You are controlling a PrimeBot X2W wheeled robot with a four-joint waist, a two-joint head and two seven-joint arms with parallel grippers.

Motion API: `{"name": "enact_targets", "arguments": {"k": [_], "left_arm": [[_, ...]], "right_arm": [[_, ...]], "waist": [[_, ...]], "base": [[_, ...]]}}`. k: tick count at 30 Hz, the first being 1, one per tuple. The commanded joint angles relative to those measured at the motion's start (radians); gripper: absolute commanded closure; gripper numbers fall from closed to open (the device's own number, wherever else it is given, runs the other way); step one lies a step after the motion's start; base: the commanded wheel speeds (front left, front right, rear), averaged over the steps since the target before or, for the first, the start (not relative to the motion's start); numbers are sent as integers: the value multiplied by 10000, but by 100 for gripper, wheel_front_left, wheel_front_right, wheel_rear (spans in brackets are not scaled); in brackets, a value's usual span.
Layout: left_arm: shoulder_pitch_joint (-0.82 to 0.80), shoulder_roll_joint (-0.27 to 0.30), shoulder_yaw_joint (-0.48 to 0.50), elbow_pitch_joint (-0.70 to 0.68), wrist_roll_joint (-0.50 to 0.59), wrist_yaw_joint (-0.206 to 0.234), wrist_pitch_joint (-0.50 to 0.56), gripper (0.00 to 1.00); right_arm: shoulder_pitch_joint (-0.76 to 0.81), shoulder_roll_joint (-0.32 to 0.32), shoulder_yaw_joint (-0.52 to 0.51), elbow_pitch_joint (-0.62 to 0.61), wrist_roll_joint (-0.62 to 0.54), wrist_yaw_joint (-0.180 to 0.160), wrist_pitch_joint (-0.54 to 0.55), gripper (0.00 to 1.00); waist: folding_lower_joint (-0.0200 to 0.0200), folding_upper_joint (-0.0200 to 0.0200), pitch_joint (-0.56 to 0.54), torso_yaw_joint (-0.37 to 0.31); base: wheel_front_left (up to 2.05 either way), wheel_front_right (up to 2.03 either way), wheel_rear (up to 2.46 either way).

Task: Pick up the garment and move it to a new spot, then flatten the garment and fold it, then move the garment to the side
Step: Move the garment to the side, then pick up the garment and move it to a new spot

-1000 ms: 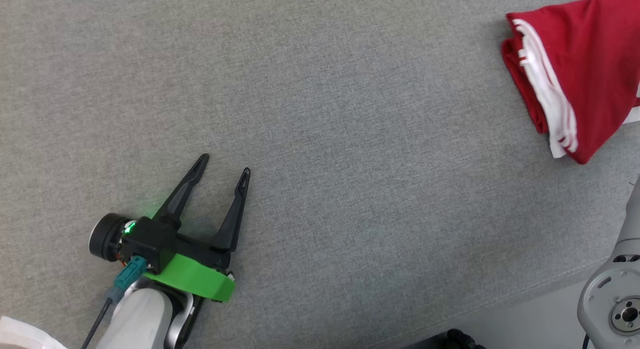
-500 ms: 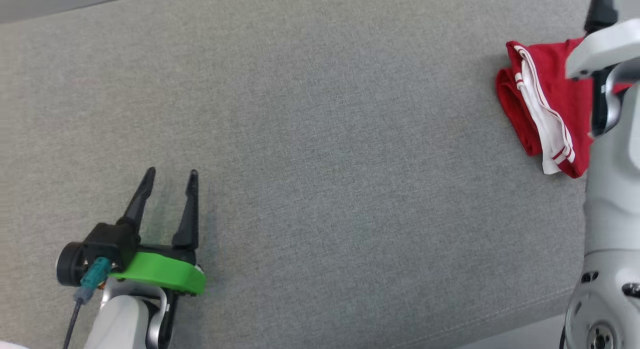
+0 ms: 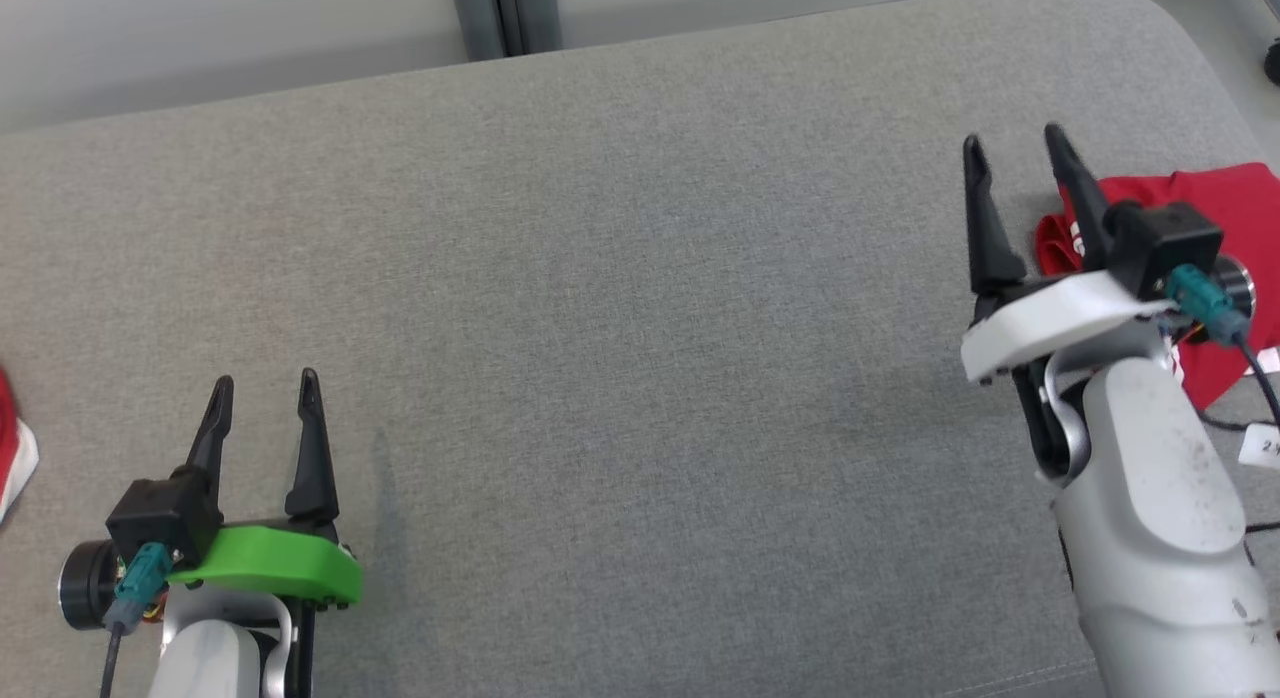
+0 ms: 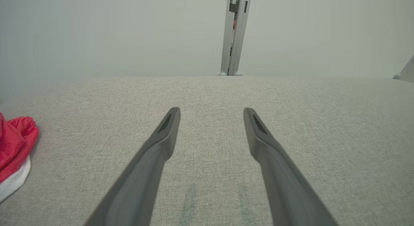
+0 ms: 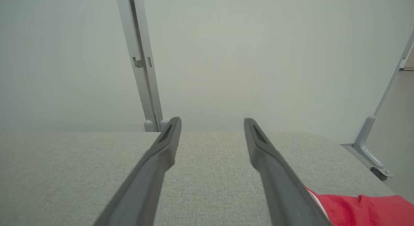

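The garment [image 3: 1235, 203] is red and lies folded at the right side of the grey padded surface [image 3: 640, 308]. My right wrist and camera hide part of it. My right gripper [image 3: 1012, 138] stands open just left of the garment, fingers pointing to the far edge and holding nothing. In the right wrist view the gripper [image 5: 212, 119] is open and the garment [image 5: 362, 206] shows at the lower right, beside the right finger. My left gripper [image 3: 265, 380] is open at the lower left, far from the garment. The left wrist view shows it [image 4: 212, 110] empty above bare fabric.
Another red and white cloth [image 3: 10, 448] lies at the left edge, also visible in the left wrist view [image 4: 13, 145]. A grey post [image 3: 500, 18] and pale wall stand behind the far edge. A white tag [image 3: 1262, 443] and cables lie at the right.
The head camera has tilted up, so the whole picture has shifted. My right gripper has come into view beside the garment, standing open. The left gripper has stayed open.
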Motion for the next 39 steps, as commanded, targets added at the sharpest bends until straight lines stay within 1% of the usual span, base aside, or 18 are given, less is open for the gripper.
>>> {"name": "enact_targets", "arguments": {"k": [1, 3, 8, 17, 23, 30, 34, 39], "left_arm": [[214, -34, 92, 61, 158, 28, 5, 0], [360, -112, 173, 106, 230, 30, 5, 0], [885, -279, 493, 83, 454, 28, 5, 0], [2045, -502, 484, -261, 883, 28, 5, 0], [2434, -555, 564, -376, 901, 28, 5, 0], [2303, -582, 771, -311, 783, 28, 5, 0], [1966, -586, 956, -148, 545, 30, 5, 0], [1735, -582, 962, -12, 426, 28, 5, 0]], "right_arm": [[408, -38, 101, -162, 168, -19, -39, 0], [1005, -52, 204, -342, 429, -19, -40, 0], [2306, -44, 462, -675, 618, -19, -40, 0], [4122, -40, 350, -1109, 708, -19, -40, 0], [4584, -35, 377, -1243, 761, -18, -41, 0], [4608, -40, 616, -1222, 836, -19, -41, 0], [4447, -35, 831, -1282, 713, -18, -41, 0], [4316, -34, 954, -1222, 792, -18, -41, 0]], "waist": [[0, 0, -386, 350], [0, 0, -545, 442], [0, 0, -979, 533], [0, 0, -1810, 758], [0, 0, -1934, 827], [0, 0, -1773, 1062], [0, 0, -1572, 1613], [0, 0, -1386, 2740]], "base": [[0, 0, 0], [0, 0, 0], [0, 0, 0], [0, 0, 0], [0, 0, 0], [0, 0, 0], [0, 0, 0], [0, 0, 0]]}}
